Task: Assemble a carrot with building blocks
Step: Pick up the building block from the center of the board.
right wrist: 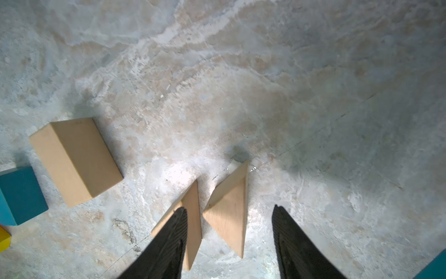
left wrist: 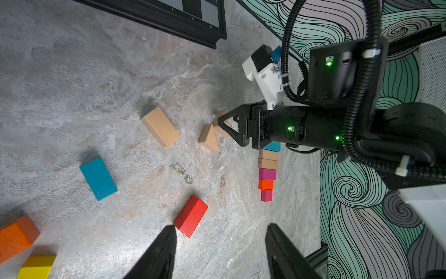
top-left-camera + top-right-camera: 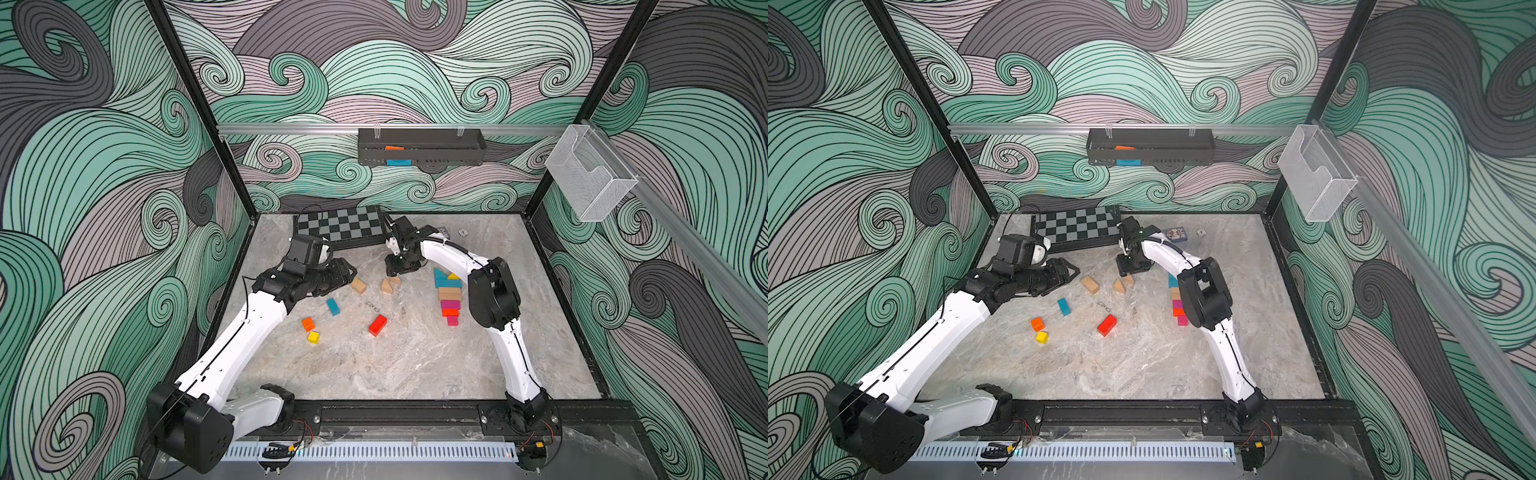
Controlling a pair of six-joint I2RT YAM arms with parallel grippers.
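A flat row of building blocks (image 3: pixel 449 297) lies beside the right arm: teal and yellow at the far end, then tan, pink, orange and a pink cube (image 2: pixel 266 195). Loose blocks lie mid-table: a tan bar (image 3: pixel 358 285), two tan wedges (image 3: pixel 386 286), a teal bar (image 3: pixel 333 306), an orange block (image 3: pixel 308 323), a yellow cube (image 3: pixel 313 337) and a red bar (image 3: pixel 377 325). My right gripper (image 1: pixel 229 207) hangs open, low over the wedges. One wedge (image 1: pixel 229 217) lies between its fingers, the other (image 1: pixel 193 217) partly under one finger. My left gripper (image 2: pixel 221 225) is open and holds nothing, near the tan bar.
A grey-black chequered board (image 3: pixel 338 226) lies at the back of the table. A small blue card box (image 3: pixel 1175 233) sits behind the right arm. A black basket (image 3: pixel 419 145) on the back wall holds an orange and a teal block. A white mesh bin (image 3: pixel 590 174) hangs at the right.
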